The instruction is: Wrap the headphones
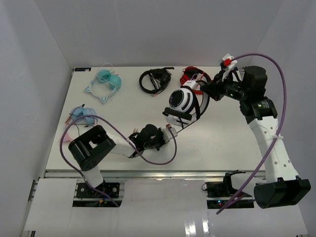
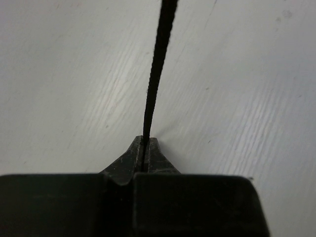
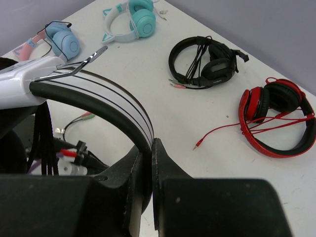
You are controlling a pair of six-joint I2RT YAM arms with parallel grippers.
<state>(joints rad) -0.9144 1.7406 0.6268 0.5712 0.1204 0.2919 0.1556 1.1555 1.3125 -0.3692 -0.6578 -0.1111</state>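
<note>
left hand (image 2: 144, 144) pinches seemingly the cable (image 2: 157, 64); right hand (image 3: 153, 148) clamps headband (image 3: 103, 101), wrist views show.

White/blk headphones (image 1: 181, 100) w/ blk cable (image 2: 153, 84); red-blk pair (image 3: 256, 104); all-blk pair (image 3: 217, 69); teal pair (image 3: 143, 19)

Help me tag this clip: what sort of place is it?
Likely a robot lab test cell: a white table boxed in by plain white walls, two robot arms bolted at its edge, spare headsets laid out.

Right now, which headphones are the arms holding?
The white pair with black pads: right fingers clamp its headband, left fingers pinch its cable. The black pair, red pair, teal pair and blue pair lie untouched.
</note>
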